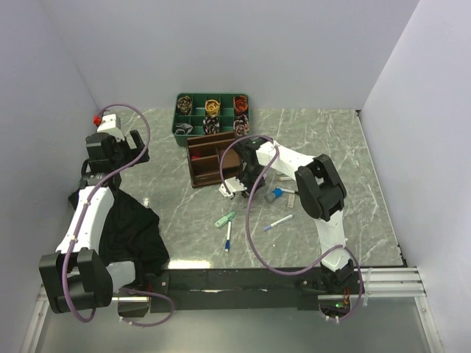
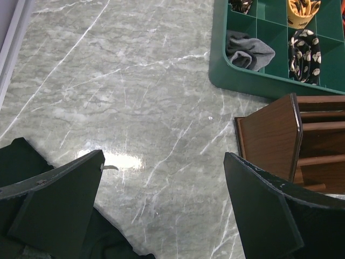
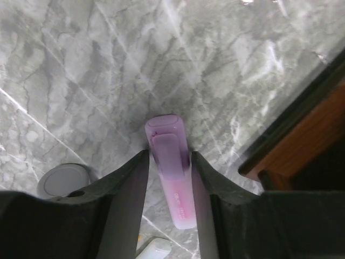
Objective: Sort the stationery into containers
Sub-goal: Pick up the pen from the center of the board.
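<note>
Pink marker [image 3: 168, 129] gripped lengthwise between the fingers of the right end effector [image 3: 168, 159], its cap end protruding past the fingertips. The brown organiser [image 3: 302, 140] is just beside it, presumably so the marker can go end-first into a compartment. Left end effector [image 2: 163, 156] spread wide and empty over the table [image 2: 135, 81], apparently standing clear; a grey cylinder [image 3: 64, 181] lies unsorted just beside the right end effector.

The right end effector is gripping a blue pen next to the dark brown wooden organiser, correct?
Not a blue pen: the right wrist view shows the right end effector gripping a lilac-pink plastic marker, next to the dark brown wooden organiser.
</note>
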